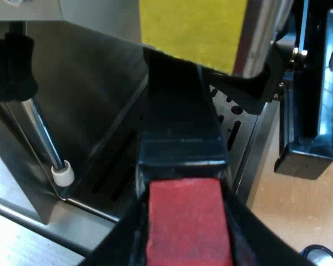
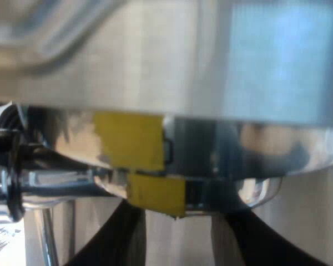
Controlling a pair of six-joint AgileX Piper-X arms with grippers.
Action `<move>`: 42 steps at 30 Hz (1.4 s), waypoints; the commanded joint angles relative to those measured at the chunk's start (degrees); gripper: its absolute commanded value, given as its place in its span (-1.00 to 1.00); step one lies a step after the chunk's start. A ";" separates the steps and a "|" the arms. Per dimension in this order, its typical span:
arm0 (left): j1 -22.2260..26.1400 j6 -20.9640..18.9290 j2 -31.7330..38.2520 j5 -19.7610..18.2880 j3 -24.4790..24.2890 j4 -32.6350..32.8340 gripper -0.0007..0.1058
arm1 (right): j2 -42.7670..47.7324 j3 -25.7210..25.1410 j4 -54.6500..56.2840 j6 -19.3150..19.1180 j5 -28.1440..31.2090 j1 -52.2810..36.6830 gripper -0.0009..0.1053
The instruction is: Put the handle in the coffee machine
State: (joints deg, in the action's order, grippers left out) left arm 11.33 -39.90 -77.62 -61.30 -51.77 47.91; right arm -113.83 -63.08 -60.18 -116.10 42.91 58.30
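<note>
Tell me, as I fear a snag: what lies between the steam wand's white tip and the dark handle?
Between tip and handle, only the machine's bare slotted tray; left wrist view.

Plain black left jaws and right jaws, smooth-surfaced, with gently curving inner edges.

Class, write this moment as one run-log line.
left tool: shut on handle | handle: reaches in at espresso machine front | right tool: open, below metal holder

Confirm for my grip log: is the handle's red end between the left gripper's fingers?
Yes, the handle's red end sits between the fingers of the left gripper, at the machine's front.
</note>
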 commanded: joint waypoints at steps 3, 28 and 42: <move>0.02 0.73 1.53 -15.39 -1.20 1.22 -0.98 | 1.51 -1.63 -6.11 -1.20 -2.94 -0.28 -0.40; 0.02 0.74 1.53 -12.38 -1.20 1.66 0.15 | 1.51 -2.96 -12.56 -2.82 -1.61 -0.28 -0.40; 6.09 1.22 1.53 -12.38 -1.20 0.91 0.15 | 1.51 -2.96 -13.33 -3.66 -1.19 -0.28 -0.40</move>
State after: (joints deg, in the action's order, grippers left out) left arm 16.60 -39.32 -77.21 -70.63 -52.26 49.89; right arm -114.92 -63.40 -64.52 -117.84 44.06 57.91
